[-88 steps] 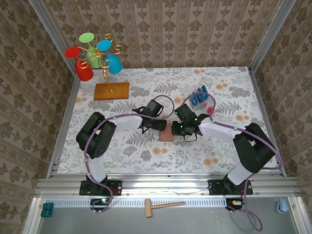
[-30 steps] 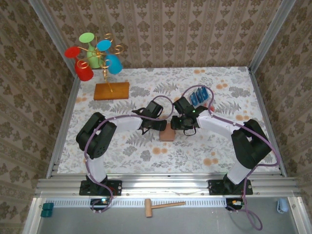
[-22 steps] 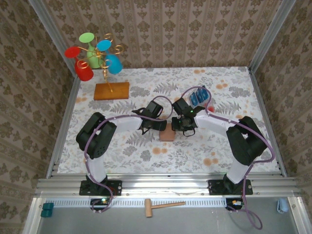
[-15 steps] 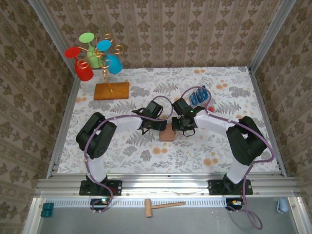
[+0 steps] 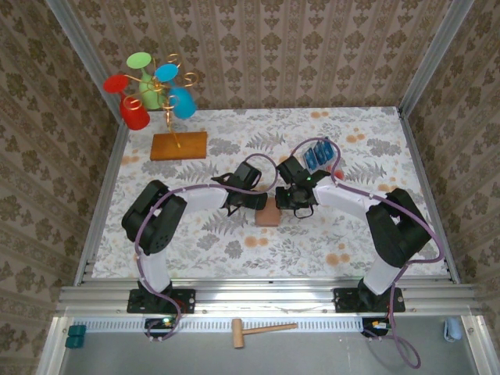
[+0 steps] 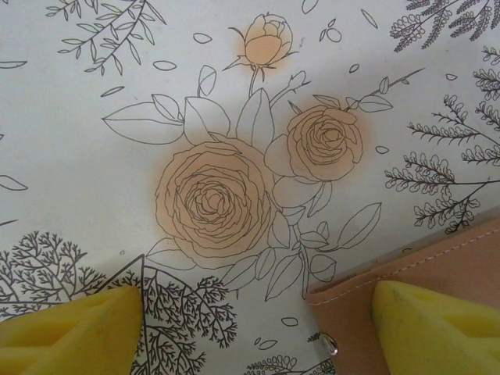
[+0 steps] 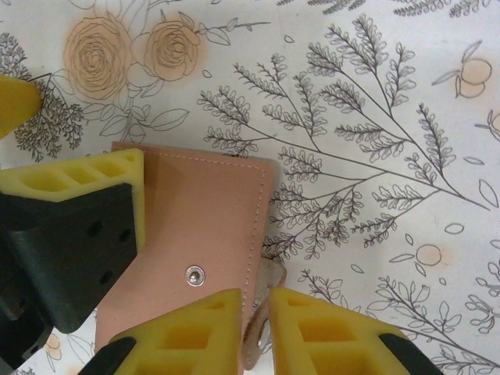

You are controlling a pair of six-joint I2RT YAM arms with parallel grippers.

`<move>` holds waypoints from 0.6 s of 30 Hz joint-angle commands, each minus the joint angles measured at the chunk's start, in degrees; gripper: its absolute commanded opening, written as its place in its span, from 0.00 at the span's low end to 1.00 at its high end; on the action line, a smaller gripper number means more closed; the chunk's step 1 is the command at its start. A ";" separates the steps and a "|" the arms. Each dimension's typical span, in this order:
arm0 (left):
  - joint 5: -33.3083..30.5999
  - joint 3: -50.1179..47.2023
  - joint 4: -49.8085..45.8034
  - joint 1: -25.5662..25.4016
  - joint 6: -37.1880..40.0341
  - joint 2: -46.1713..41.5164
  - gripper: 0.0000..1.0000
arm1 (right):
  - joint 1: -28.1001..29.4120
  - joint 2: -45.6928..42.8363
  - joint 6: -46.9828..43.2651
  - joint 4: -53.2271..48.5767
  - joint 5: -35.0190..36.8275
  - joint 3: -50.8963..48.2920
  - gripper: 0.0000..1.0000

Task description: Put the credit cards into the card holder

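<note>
The card holder (image 5: 267, 213) lies folded shut on the flowered cloth, tan-brown with a snap stud (image 7: 194, 274). My right gripper (image 7: 258, 328) is part open at the card holder's right edge, where its small strap tab (image 7: 269, 283) sits between the pads. My left gripper (image 6: 254, 336) stands open, one yellow finger (image 6: 437, 328) resting on the card holder (image 6: 422, 269) and the other finger (image 6: 70, 328) over bare cloth. The same left finger (image 7: 78, 226) presses on the holder's left side in the right wrist view. The blue credit cards (image 5: 319, 154) stand in a clear tray behind my right arm.
A wooden slab (image 5: 179, 145) with a gold stem carrying coloured cups (image 5: 152, 90) stands at the back left. A wooden hammer (image 5: 262, 331) lies in front of the arm bases, off the table. Metal rails and papered walls enclose the table.
Over the last seconds my right gripper moved in towards the card holder's right edge and its jaws opened slightly. The left gripper and the holder have stayed put.
</note>
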 commanded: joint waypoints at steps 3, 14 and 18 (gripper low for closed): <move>0.02 -1.87 -2.80 -0.70 -0.30 1.13 0.79 | 0.22 0.25 -0.03 -0.22 -0.10 -0.99 0.22; 0.06 -1.76 -2.89 -0.70 0.04 1.02 0.79 | 0.24 -0.56 -0.10 0.03 -0.08 -1.64 0.05; 0.11 -1.70 -2.94 -0.69 -0.03 1.04 0.78 | 0.27 -0.56 -0.03 0.43 -0.69 -2.04 0.00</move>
